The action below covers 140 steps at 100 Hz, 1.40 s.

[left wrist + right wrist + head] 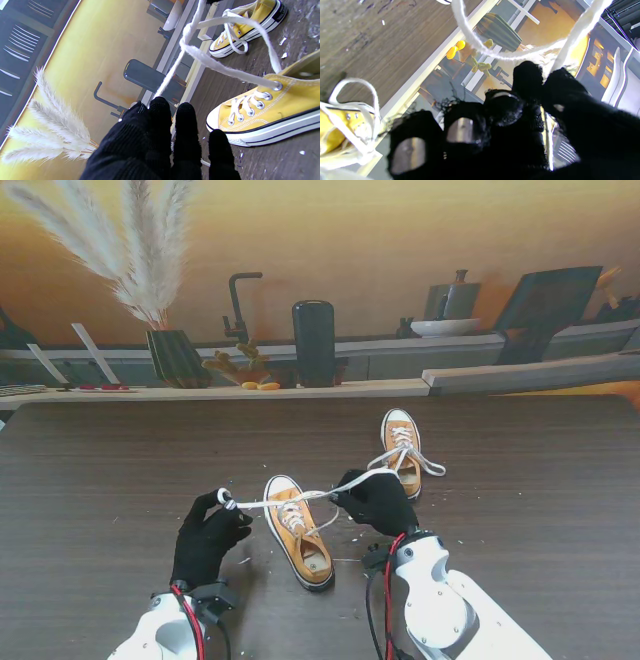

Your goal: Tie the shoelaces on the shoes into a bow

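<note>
Two yellow sneakers with white laces stand on the dark wood table. The nearer shoe [298,534] lies between my hands; the farther shoe [402,448] sits beyond my right hand, its laces tied in a bow. My left hand [206,540], in a black glove, pinches one white lace [270,502] of the nearer shoe, pulled taut to the left above the toe. My right hand [378,500] is shut on the other lace end [372,473]. In the left wrist view the lace [212,65] runs from the top eyelet and crosses the second strand. The right wrist view shows a lace loop [480,48] above the fingers [527,75].
A low shelf [300,390] runs along the table's far edge with a dark vase of pampas grass [176,356], a black cylinder [313,342], yellow items [260,384] and a bowl [444,327]. Small white scraps dot the table [520,500] around the shoes.
</note>
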Motion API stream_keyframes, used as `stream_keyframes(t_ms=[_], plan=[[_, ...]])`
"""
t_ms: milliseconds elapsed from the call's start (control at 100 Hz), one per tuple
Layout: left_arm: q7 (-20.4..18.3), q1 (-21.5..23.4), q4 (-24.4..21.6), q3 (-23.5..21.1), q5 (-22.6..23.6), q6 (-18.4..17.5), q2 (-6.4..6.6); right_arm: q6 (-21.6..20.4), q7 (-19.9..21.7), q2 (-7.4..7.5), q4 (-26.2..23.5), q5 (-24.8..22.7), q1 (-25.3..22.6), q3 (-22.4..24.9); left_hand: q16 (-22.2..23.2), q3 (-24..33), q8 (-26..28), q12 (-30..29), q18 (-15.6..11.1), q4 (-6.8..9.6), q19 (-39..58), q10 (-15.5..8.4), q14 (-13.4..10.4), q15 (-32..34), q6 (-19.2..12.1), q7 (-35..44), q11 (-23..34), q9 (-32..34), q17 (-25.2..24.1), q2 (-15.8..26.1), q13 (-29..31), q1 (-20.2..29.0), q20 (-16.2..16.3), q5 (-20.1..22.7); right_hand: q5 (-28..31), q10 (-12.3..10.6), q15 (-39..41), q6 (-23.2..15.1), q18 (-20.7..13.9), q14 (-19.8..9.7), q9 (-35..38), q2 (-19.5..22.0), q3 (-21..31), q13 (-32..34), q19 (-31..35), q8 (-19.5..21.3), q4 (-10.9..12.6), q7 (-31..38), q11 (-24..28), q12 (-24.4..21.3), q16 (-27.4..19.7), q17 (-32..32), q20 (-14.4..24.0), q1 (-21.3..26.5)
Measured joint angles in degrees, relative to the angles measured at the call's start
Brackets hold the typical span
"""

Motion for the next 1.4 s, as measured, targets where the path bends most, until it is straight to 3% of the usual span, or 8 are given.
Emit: stream_keyframes(t_ms=[380,520,720,840,990,1070,1270,1400], plan=[[-1.1,0.1,0.5,0.4,0.2,-0.1,0.22,-5.7,-2.0,-1.13,2.1,7.1,0.6,-0.6,0.0,0.0,0.0,0.5,0.0,0.49,0.0,0.0,0.0,0.0,0.0,0.0,0.0,0.0,-0.2,0.0,0.0,0.0,-0.9,0.0,3.6,0.6,1.4,-0.1,1.8,2.6,1.9,5.0,-3.5,0.0,1.0,-0.4,0.0,-4.0,0.0,-0.2,0.1,0.2,0.5,-0.2],[-2.9,0.2,1.0,0.1,0.0,-0.2,0.38,-4.4,-11.2,-3.04,3.7,5.4,1.4,-1.8,0.0,0.0,0.0,0.6,0.0,0.51,-0.1,0.0,0.0,-0.6,0.0,0.0,0.0,0.0,-0.3,0.0,0.0,0.0,-1.1,-0.1,9.2,1.0,6.7,0.1,-2.0,2.2,4.2,-3.4,1.3,0.0,2.4,0.7,4.7,-0.2,6.1,0.6,4.4,0.9,0.5,-2.0],[-4.6,1.0,1.4,0.0,0.9,-0.9,0.92,-1.9,-10.5,-4.08,2.5,7.8,1.0,-1.8,0.0,0.0,0.0,0.7,0.0,0.52,-0.7,0.0,0.0,-0.8,0.0,0.0,-0.2,0.0,-0.8,0.0,0.0,0.0,-1.6,-0.1,10.0,1.6,8.8,0.6,-3.9,1.8,4.7,-24.8,11.3,0.0,2.4,-2.2,3.4,10.3,12.3,0.7,7.5,1.4,1.2,-1.5],[-4.9,1.2,1.8,0.1,1.5,-1.2,1.06,-1.8,-11.5,-4.46,2.3,8.2,1.0,-1.9,0.0,0.0,0.0,0.7,0.0,0.53,-0.7,0.0,0.0,-1.4,0.0,0.0,-0.3,0.0,-0.8,0.0,0.0,0.0,-1.7,-0.1,10.0,1.8,8.9,0.6,-4.1,1.9,4.7,-31.4,11.8,0.0,2.5,-3.0,1.8,12.4,13.7,0.7,8.2,1.4,1.8,-0.5],[-5.3,1.4,2.2,0.2,1.9,-1.3,1.13,-0.4,-12.7,-4.74,2.3,7.4,0.9,-1.8,0.0,0.0,0.0,0.7,0.0,0.53,-0.7,0.0,0.0,-1.5,0.0,0.0,-0.5,0.0,-0.8,0.0,0.0,0.0,-1.7,-0.1,10.0,2.0,9.2,0.8,-4.1,1.8,4.7,-31.0,11.9,0.0,2.6,-3.8,1.8,13.0,14.3,0.7,8.8,1.5,2.0,-0.5],[-5.3,1.5,2.5,0.3,2.3,-1.6,1.14,-0.4,-12.8,-4.90,2.3,8.3,0.7,-1.6,0.0,0.0,0.0,0.7,0.0,0.53,-0.8,0.0,0.0,-1.8,0.0,-0.1,-0.8,0.0,-0.9,0.0,-0.7,0.0,-1.7,0.0,10.0,2.0,9.2,0.9,-4.1,1.8,4.7,-24.1,11.8,0.0,2.6,-4.5,1.8,12.4,14.3,0.6,8.8,1.5,2.0,-0.8],[-4.8,1.6,2.7,0.6,2.8,-1.9,1.16,-3.7,-6.4,-4.76,1.4,13.5,0.1,-0.7,0.0,0.0,0.0,0.7,0.0,0.53,-1.0,0.0,0.1,-2.2,0.0,-0.1,-1.3,0.0,-0.9,0.0,-0.7,0.0,-1.8,0.0,6.6,2.2,8.0,1.0,-2.4,2.7,4.7,-15.8,5.7,0.0,2.7,-16.0,2.3,3.7,5.8,-1.5,5.4,1.5,0.7,-0.3],[-4.8,1.7,2.6,0.6,2.9,-1.9,1.16,-3.1,-6.1,-4.19,0.8,12.7,-0.2,-0.7,0.0,0.0,0.0,0.7,0.0,0.53,-1.4,0.0,0.1,-2.2,0.0,-0.2,-1.8,0.0,-0.9,0.0,-0.7,0.0,-1.9,0.0,4.5,2.6,1.7,2.7,0.6,4.0,4.0,-12.1,-0.2,0.0,2.0,-10.2,2.4,-12.3,-3.1,-3.4,0.6,1.0,-1.7,-4.9]])
